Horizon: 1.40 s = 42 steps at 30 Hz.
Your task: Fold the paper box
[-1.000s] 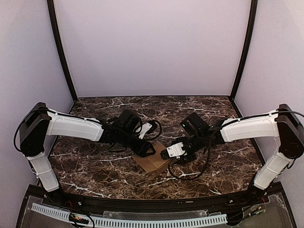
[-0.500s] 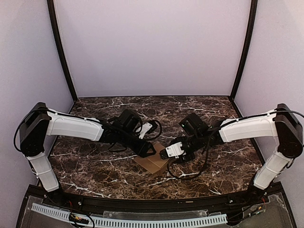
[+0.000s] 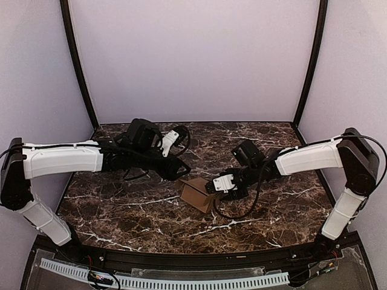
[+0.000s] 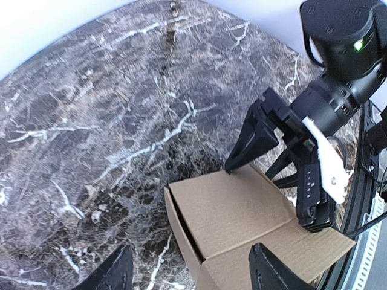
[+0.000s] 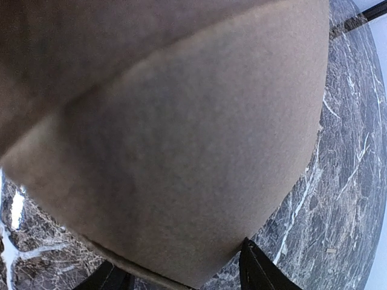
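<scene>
The left gripper (image 3: pixel 182 171) is wide open and holds nothing. It hangs just behind the box (image 3: pixel 196 194), on the box's left. The right gripper (image 3: pixel 213 186) only rests against the box's right side. The box is on the table (image 3: pixel 121 211).

You're looking at a dark brown marble-patterned table (image 3: pixel 121 211), white veins running all over it, with a soft sheen toward the back. Behind it stands a plain pale lilac back wall (image 3: pixel 193 60), and matching side walls close in on the left (image 3: pixel 30 78) and the right (image 3: pixel 357 66). Two black posts (image 3: pixel 75 60) mark the back corners, leaning outward as they rise. Along the near edge you see a black rail (image 3: pixel 199 258) and, below it, a white slotted strip (image 3: pixel 181 282). The light is even and diffuse.
</scene>
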{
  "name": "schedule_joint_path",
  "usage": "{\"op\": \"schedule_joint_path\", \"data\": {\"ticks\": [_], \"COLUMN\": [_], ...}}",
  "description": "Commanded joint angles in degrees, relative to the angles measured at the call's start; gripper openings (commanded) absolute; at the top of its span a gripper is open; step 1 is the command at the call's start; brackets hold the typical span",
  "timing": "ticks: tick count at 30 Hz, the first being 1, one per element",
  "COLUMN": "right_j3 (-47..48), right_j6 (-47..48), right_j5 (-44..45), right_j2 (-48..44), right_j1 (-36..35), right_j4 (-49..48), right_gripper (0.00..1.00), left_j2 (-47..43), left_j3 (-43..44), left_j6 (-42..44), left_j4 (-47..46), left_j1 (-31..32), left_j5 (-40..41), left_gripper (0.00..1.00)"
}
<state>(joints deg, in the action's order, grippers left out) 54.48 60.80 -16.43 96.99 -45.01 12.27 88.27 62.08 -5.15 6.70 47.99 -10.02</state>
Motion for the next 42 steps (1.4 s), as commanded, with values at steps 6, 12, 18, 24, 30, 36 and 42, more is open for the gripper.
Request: {"op": "schedule_joint_path", "data": {"ticks": [6, 12, 18, 24, 30, 36, 42], "right_j3": [0.38, 0.78, 0.40, -0.77, -1.91, 0.53, 4.75], "right_j6": [-0.99, -2.46, -3.10, -3.66, -4.43, -4.90, -4.87], "right_j5": [-2.26, -4.17, -4.71, -3.83, -4.51, -5.18, -4.64], "right_j2": [2.15, 2.75, 2.34, -0.54, -6.64, -8.41, -4.60], "right_j1": [0.75, 1.31, 1.75, 1.86, 1.88, -0.34, -3.04], "right_j4": [5.52, 5.66, 5.65, 6.45, 8.72, 10.32, 10.73], "right_gripper": [0.57, 0.57, 0.56, 0.56, 0.57, 0.59, 0.59], "left_j2": [-7.48, -7.60, -6.70, -15.40, -33.28, -36.33, -31.33], "left_j3": [-4.89, -6.23, -6.72, -11.79, -33.53, -43.64, -47.07], "left_j6": [0.20, -0.92, -0.77, -1.02, -2.55, -4.06, 0.55], "left_j4": [-0.82, -1.48, -0.51, -1.84, -15.02, -21.23, -29.91], "left_j1": [-0.48, -0.44, -0.44, -0.44, -0.22, 0.21, 0.21], "left_j5": [3.53, 1.29, 3.08, 4.37, 11.72, 14.69, 9.48], "left_gripper": [0.68, 0.67, 0.60, 0.61, 0.63, 0.55, 0.55]}}
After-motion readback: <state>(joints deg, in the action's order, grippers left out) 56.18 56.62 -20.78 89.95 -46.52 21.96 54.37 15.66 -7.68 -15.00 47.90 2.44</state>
